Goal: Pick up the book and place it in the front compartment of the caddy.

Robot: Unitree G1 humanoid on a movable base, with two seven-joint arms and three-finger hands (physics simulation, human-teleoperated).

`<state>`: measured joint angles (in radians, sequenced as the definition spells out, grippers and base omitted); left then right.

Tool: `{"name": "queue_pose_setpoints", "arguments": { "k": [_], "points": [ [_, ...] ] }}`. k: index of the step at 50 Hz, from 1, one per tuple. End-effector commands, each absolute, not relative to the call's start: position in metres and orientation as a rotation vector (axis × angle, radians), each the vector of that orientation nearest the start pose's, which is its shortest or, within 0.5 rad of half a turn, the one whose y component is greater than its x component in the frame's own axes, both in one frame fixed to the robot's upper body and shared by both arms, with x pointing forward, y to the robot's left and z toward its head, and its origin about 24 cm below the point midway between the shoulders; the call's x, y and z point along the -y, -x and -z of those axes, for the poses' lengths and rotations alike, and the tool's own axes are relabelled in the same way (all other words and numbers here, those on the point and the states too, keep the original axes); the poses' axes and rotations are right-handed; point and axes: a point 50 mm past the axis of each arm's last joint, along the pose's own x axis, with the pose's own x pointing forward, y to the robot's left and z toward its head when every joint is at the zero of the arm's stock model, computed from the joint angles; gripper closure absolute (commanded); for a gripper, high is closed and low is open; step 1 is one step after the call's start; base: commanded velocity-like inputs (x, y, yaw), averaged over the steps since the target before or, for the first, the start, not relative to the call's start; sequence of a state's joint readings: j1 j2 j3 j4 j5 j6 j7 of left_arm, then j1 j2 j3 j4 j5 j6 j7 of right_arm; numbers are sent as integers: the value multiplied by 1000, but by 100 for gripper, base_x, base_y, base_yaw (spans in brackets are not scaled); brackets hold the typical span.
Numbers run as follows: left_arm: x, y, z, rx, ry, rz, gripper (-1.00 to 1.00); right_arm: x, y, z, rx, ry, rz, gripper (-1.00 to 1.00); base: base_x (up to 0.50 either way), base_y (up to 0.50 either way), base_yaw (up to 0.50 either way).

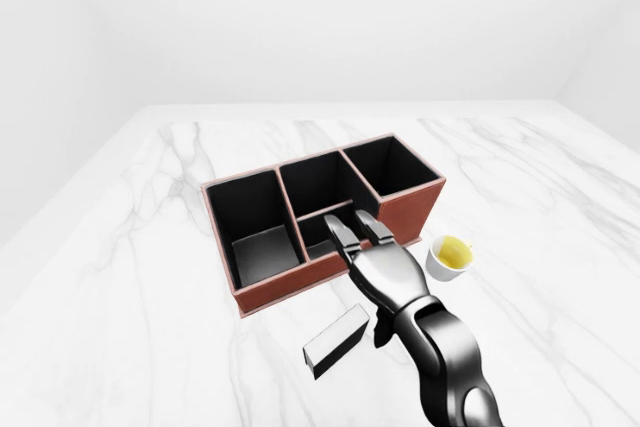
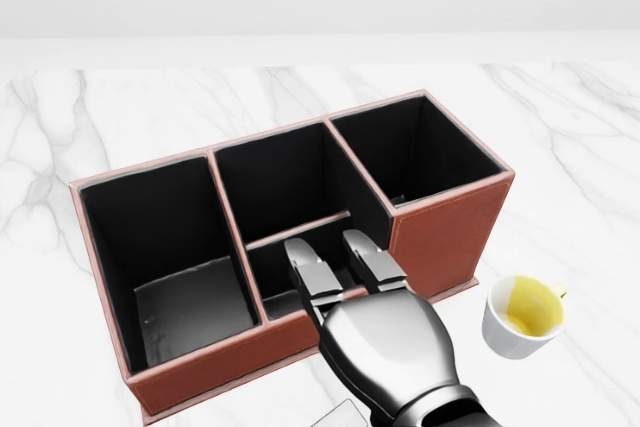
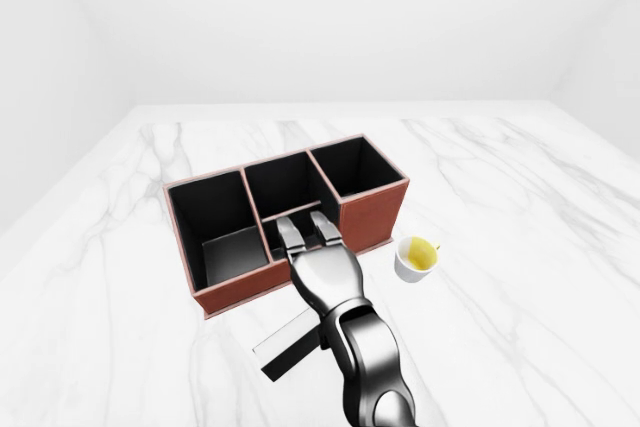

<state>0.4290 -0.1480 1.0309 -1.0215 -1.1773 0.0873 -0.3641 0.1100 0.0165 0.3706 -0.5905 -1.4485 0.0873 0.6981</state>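
- book [image 1: 335, 340] stands upright on the marble counter [image 1: 150, 327], low in left-eye view, just below the caddy, not held
- right hand [image 2: 340, 272] empty, fingers spread, over the small middle compartment's near rim
- caddy [image 1: 415, 209] brown, black inside
- cup [image 1: 449, 256] to its right
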Motion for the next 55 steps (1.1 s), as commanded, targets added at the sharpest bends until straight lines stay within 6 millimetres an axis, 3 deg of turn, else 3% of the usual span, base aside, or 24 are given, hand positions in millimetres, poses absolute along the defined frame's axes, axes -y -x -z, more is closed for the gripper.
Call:
{"name": "queue_pose_setpoints", "arguments": {
  "k": [1,15,24,27,36,55],
  "points": [
    [-265,-54,-204,888,290,-197,-100,64,-195,-118,103,1384,-482,-100,0,0,0],
    [-266,-52,-205,896,291,-203,-100,55,-187,-113,118,1388,-545,-100,0,0,0],
    [-265,-53,-204,890,289,-200,-100,54,-187,-98,73,1392,-604,-100,0,0,0],
    [-264,-55,-203,887,292,-198,-100,49,-185,-103,99,1384,-600,-100,0,0,0],
    [-264,-55,-201,882,290,-200,-100,55,-196,-97,61,1379,-597,-100,0,0,0],
    [-263,-56,-204,886,292,-195,-100,53,-200,-81,4,1375,-649,-100,0,0,0]
  ]
}}
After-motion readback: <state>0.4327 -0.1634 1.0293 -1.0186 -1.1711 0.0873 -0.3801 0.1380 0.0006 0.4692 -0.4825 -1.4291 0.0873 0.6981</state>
